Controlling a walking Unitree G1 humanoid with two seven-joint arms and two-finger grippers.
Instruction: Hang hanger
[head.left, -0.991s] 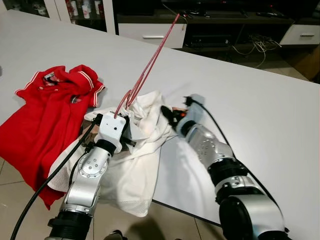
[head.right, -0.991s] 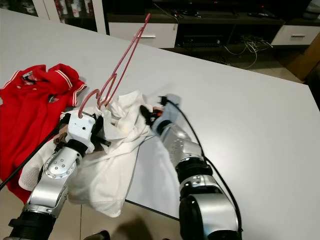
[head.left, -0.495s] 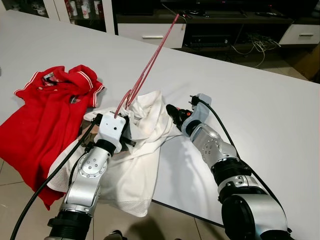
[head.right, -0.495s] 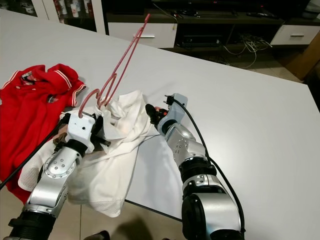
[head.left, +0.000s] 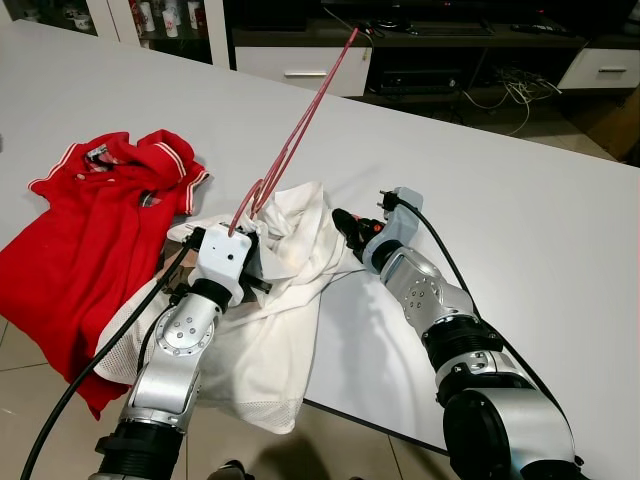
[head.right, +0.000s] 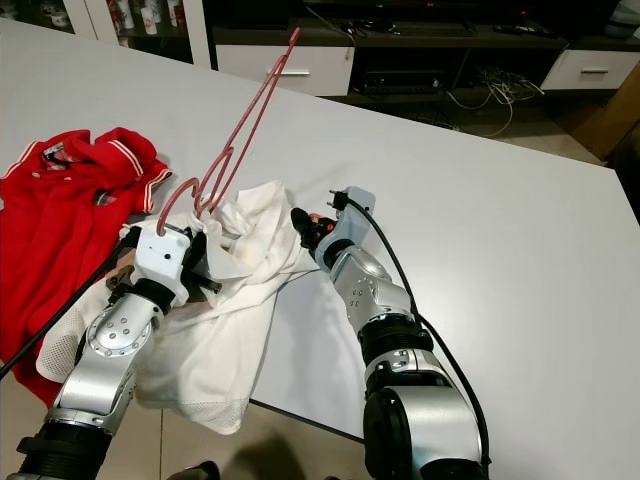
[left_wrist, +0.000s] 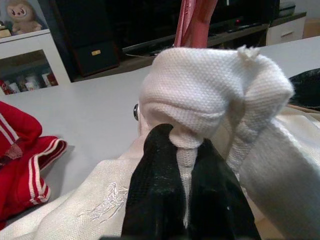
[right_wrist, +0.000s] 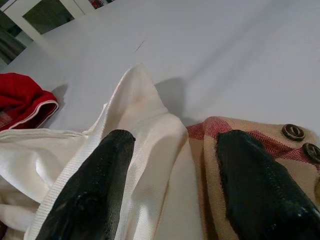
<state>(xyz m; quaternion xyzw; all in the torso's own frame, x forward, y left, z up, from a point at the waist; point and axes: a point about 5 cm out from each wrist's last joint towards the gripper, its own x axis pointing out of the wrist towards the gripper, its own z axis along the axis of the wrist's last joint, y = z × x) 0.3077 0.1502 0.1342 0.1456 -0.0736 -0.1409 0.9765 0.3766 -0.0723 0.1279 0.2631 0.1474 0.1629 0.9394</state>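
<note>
On table (head.left: 520, 230), L end effector (left_wrist: 182, 165) pinches white shirt (head.left: 290, 250) w/ pink hanger (head.left: 300, 130).

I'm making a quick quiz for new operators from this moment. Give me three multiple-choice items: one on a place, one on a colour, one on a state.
1. The red shirt lies where?
A. robot's left of the white shirt
B. robot's right of it
C. on the floor

2. The hanger is:
A. black
B. pinkish red
C. blue

3. The right gripper has its jaws:
A. shut on the hanger
B. open
C. shut on the red shirt

Answers: 1 A, it lies on the table's left part beside the white shirt. 2 B, its thin frame is pinkish red. 3 B, the wrist view shows its fingers apart.
</note>
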